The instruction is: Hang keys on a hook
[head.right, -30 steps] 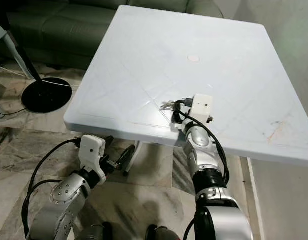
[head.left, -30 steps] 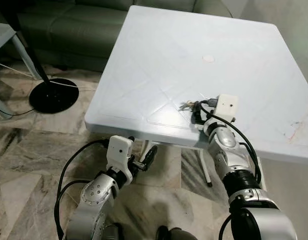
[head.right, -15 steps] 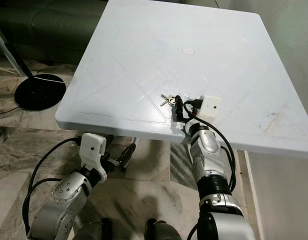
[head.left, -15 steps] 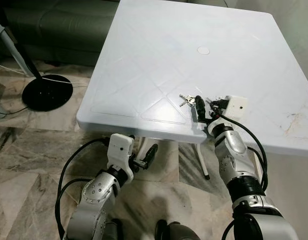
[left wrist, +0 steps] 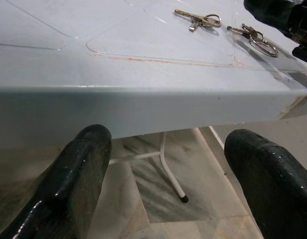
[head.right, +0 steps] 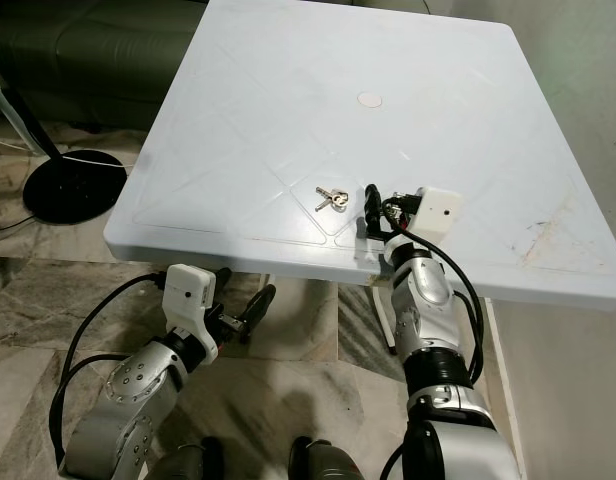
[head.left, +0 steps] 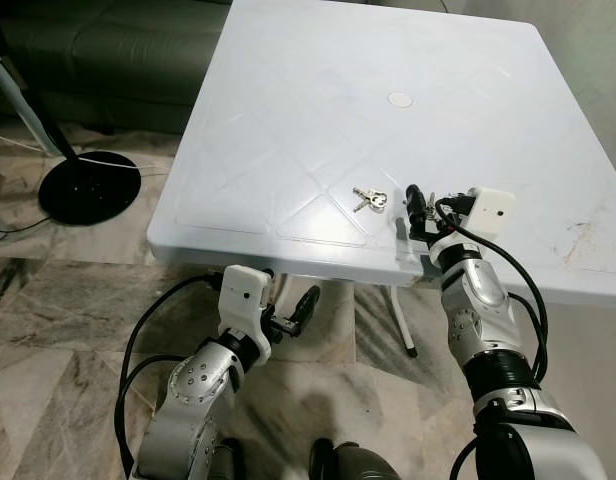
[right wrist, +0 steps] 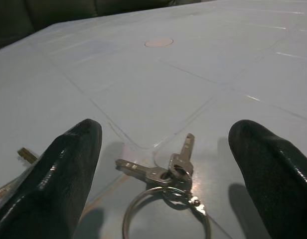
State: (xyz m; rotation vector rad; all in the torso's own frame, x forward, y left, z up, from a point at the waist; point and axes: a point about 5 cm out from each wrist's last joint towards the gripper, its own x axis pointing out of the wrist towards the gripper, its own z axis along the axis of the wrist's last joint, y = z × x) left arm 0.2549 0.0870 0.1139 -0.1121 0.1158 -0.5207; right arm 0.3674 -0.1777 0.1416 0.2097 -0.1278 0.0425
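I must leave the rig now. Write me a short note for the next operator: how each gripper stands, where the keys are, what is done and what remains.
Right gripper: open, empty, low over the near edge of the white plastic table, just beside the keys.
Left gripper: open, empty, idle below the table's near edge.
Small silver keys on a metal ring: lying flat on the tabletop near its front edge, between the right gripper's fingers in the right wrist view, not touched.
Done: right gripper lined up on the keys.
Left: grasp the keys, lift them, find a hook and hang them.

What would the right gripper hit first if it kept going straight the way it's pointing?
Probably the keys: they lie on the table between the open fingers of the right gripper, just ahead. Depth is uncertain.
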